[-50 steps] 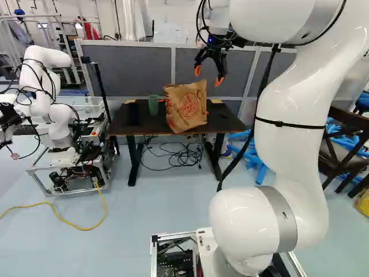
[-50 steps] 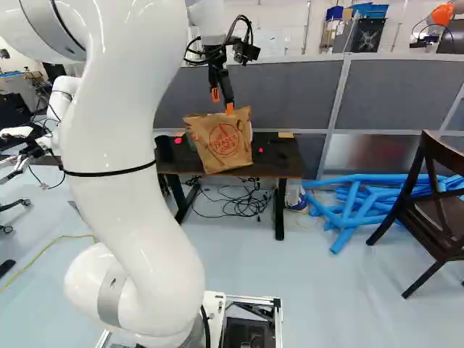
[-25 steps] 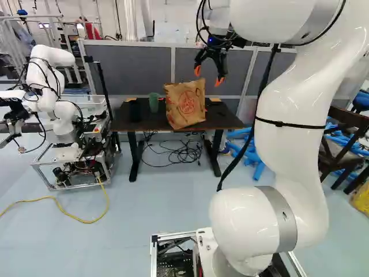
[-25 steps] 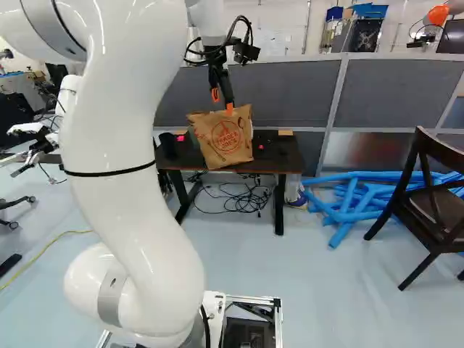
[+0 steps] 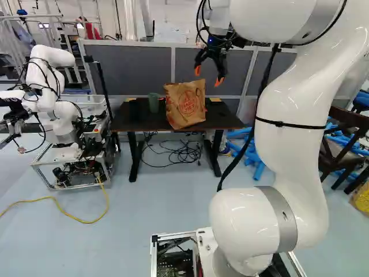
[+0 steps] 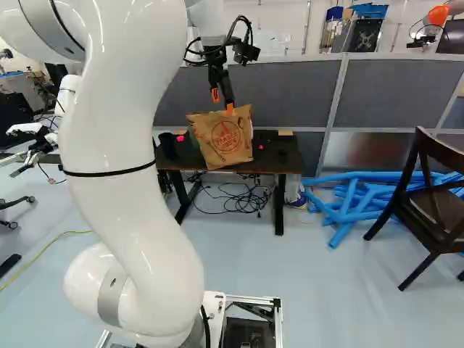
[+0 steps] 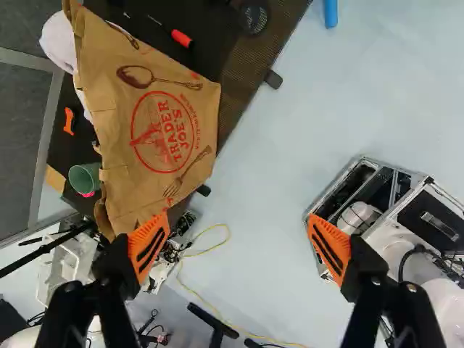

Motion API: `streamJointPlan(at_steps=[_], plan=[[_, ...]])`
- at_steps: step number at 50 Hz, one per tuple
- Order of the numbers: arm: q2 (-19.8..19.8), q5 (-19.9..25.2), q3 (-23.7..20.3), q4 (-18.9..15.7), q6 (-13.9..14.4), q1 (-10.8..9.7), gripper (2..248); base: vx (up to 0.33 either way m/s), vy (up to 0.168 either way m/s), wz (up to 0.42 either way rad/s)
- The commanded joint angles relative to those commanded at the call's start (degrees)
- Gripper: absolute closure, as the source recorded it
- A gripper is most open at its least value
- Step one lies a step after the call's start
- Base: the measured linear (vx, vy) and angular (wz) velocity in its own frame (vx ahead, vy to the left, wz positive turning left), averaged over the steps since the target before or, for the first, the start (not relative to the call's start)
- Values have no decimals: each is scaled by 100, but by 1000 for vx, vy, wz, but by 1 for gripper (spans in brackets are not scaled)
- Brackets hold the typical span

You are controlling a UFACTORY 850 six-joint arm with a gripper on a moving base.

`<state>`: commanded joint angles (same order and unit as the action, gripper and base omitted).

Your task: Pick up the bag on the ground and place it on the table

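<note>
The gripper hangs in the air above the table's level, close to the bag's upper right side in the left base view. A brown paper bag with red print stands on the dark table, leaning a little. In the wrist view the gripper is open wide, with only floor visible between its orange pads; the bag lies ahead and to one side, its lower end partly behind one finger. Whether that finger touches it, I cannot tell.
A green cup stands beside the bag. Cables lie under the table; a grey partition runs behind it. Another robot stands left of the table. Blue tubes and a wooden chair are to the right.
The base has moved slightly: table, chair and the other robot's cart have shifted a little in both base views. My arm keeps its pose, and the gripper has stayed open.
</note>
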<state>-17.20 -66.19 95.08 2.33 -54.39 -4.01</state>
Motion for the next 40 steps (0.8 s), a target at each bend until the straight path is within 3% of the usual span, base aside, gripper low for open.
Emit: streamJointPlan(at_steps=[40], plan=[[264,924,-716,-19,432,32,3,0,0,0]])
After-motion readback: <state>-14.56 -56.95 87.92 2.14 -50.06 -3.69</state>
